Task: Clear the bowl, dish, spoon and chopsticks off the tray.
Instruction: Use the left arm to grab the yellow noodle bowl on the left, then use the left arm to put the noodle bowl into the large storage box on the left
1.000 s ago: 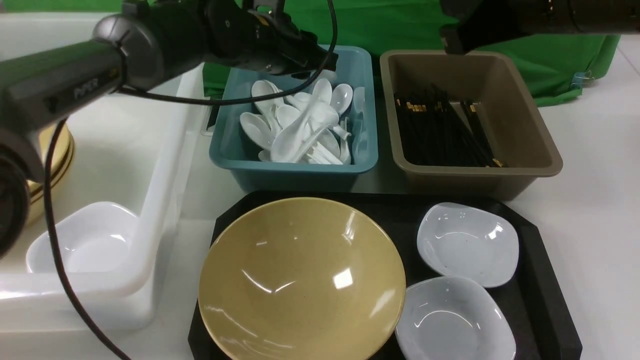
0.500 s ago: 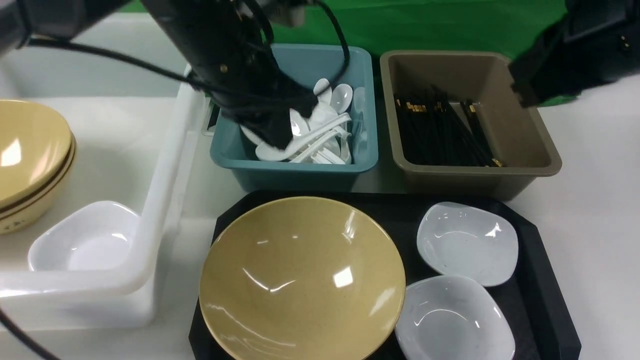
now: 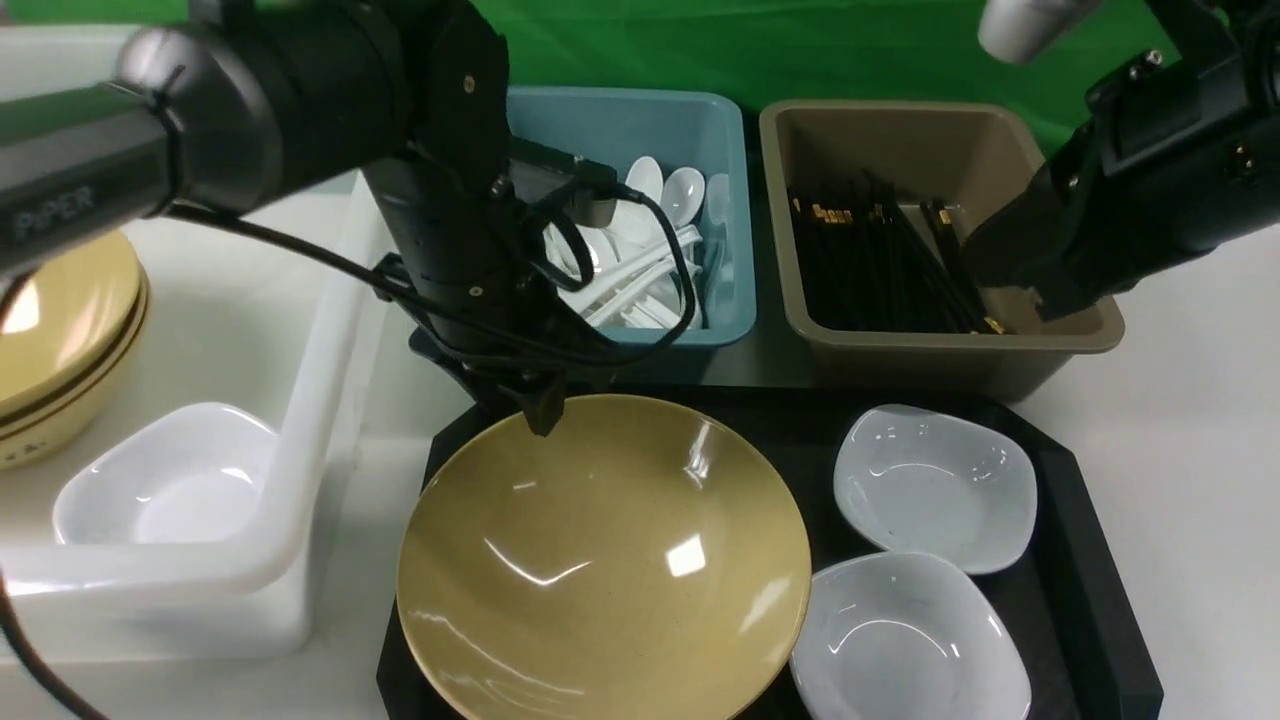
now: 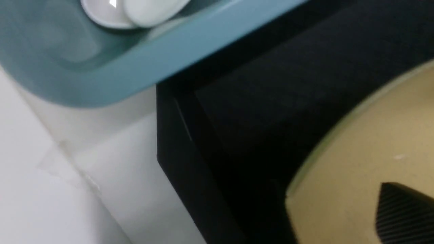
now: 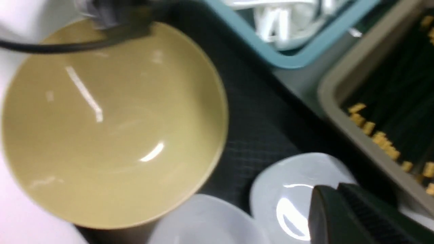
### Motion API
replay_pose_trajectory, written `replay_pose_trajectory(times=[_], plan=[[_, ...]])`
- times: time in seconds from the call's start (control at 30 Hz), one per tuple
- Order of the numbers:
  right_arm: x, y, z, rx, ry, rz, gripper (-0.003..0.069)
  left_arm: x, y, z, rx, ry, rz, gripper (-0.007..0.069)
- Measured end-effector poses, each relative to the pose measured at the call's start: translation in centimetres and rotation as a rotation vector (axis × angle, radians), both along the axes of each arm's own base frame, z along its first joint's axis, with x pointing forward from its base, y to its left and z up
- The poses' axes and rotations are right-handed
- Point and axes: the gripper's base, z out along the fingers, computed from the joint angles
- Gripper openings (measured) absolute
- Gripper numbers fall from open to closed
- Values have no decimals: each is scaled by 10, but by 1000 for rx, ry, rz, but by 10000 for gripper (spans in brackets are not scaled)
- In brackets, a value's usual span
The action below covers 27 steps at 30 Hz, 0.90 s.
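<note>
Left pincer (image 3: 545, 415) hangs tip-down at the far rim of the mustard bowl (image 3: 600, 570). The left wrist view shows one finger (image 4: 403, 213) over the bowl's inside; the jaws are apart.

The bowl sits on the left half of the black tray (image 3: 1070, 580). It is round, so there is no long axis to line up with. The left arm is plainly the nearer one.

Right pincer (image 3: 1040, 290) has its jaws together and empty, over the brown bin (image 3: 900, 355), well apart from the bowl.

Count on the tray:
- one bowl
- two white squarish dishes (image 3: 935, 487) (image 3: 910, 640)
- no spoon or chopstick seen

Spoons (image 3: 670, 190) lie heaped in the teal bin (image 3: 700, 345), and chopsticks (image 3: 880, 270) are bundled in the brown bin; both are too many to count.
</note>
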Motion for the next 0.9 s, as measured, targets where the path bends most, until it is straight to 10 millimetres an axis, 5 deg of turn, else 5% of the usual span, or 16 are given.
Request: replay_pose_trajectory(times=[0.17, 0.3, 0.4, 0.57, 0.8, 0.9], plan=[[-2, 1, -12, 1, 38, 12, 20, 11, -4, -29, 27, 26, 5, 591], [-2, 2, -15, 8, 52, 14, 20, 15, -6, -46, 43, 60, 14, 604], [-2, 3, -14, 17, 53, 14, 20, 15, -7, -53, 49, 84, 16, 507], [-2, 3, -14, 11, 44, 24, 20, 10, -5, -48, 61, 124, 20, 223], [-2, 3, -14, 14, 35, 26, 20, 7, -4, -38, 43, 111, 23, 181], [-1, 3, -14, 15, 32, 25, 20, 2, -2, -21, 6, 100, 34, 101]])
